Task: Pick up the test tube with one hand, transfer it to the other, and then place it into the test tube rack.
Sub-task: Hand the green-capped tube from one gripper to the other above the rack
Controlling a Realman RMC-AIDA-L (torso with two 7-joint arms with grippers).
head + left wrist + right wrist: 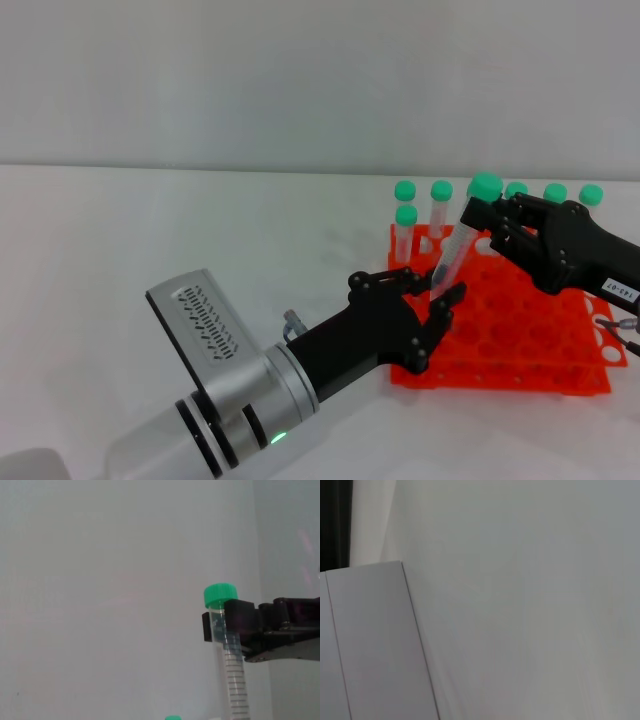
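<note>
The test tube (452, 250), clear with a green cap (487, 186), hangs tilted above the front left part of the orange rack (520, 350). My right gripper (482, 218), black with a white label, is shut on it just under the cap; this grip also shows in the left wrist view (235, 625). My left gripper (444, 288), black on a silver arm with a green light, opens its fingertips around the tube's lower tapered end. Only the right gripper holds the tube (234, 680). The right wrist view shows only blank surfaces.
Several other green-capped tubes stand in the rack's back rows, such as one at the back left (405, 225) and one at the back right (591, 196). The rack's front holes are open. A white table surrounds the rack.
</note>
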